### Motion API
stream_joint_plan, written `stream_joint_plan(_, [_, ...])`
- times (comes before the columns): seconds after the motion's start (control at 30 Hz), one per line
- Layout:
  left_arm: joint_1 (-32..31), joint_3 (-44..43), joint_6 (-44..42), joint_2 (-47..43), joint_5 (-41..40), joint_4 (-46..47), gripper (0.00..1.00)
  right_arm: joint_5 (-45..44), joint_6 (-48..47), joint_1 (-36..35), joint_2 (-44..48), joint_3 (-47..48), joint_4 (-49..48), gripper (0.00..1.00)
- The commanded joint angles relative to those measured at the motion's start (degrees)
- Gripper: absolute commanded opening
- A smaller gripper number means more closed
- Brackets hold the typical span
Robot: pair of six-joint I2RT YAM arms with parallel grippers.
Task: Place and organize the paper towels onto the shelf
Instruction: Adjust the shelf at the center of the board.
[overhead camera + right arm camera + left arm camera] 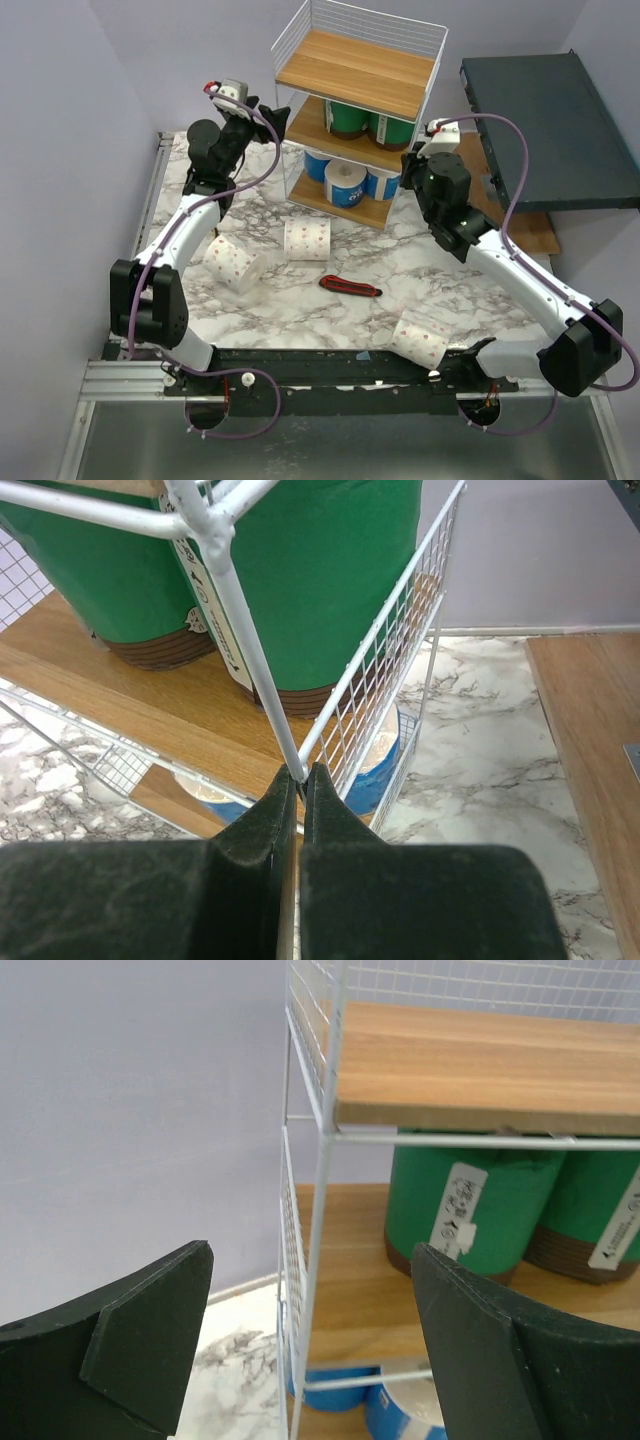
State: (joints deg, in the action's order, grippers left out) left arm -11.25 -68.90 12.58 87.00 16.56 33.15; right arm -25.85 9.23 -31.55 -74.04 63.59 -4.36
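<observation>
The white wire shelf (pixel 360 70) stands at the back of the marble table. Two green-wrapped paper towels (pixel 348 118) sit on its middle tier and blue-wrapped ones (pixel 345 183) on its bottom tier. Three white dotted rolls lie on the table: one at the left (pixel 232 262), one in the middle (pixel 307 239), one at the near right (pixel 420 338). My left gripper (pixel 310 1350) is open and empty, straddling the shelf's left front post (pixel 325 1160). My right gripper (pixel 303 780) is shut, its tips pinching the shelf's right front wire corner (pixel 250 650) at the middle tier.
A red-and-black utility knife (pixel 350 287) lies on the table between the white rolls. A dark grey-green slab (pixel 550 130) rests on a wooden surface at the back right. Walls close in at the left and behind.
</observation>
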Motion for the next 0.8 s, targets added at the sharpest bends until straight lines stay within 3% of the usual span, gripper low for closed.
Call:
stream_joint_plan(0.0, [0.35,-6.36,-1.20,4.66,-0.04,-0.83,0.84,0.12,2.89,-0.41,2.78,-1.45,0.41,0.01])
stream_joint_plan(0.2, [-0.27,-7.77,-1.42,7.71,0.75,0.53,0.75,0.36,2.89,-0.52,2.53,-1.54,0.38,0.01])
stream_joint_plan(0.47, [-1.14,-2.27,-1.59,5.59,-1.20,7.82,0.35,0.28,2.72,-0.50,2.06,-1.11,0.38,0.01])
stream_joint_plan(0.6, [-1.45,-0.18,-1.38,4.16,-2.07,8.97,0.26,0.77,3.13,-0.53,1.63,-0.42,0.89,0.01])
stream_joint_plan(0.77, [-1.50,3.19,0.59,2.45,-2.91,11.82,0.04,2.01,4.29,-0.61,1.14,0.78,2.20,0.01])
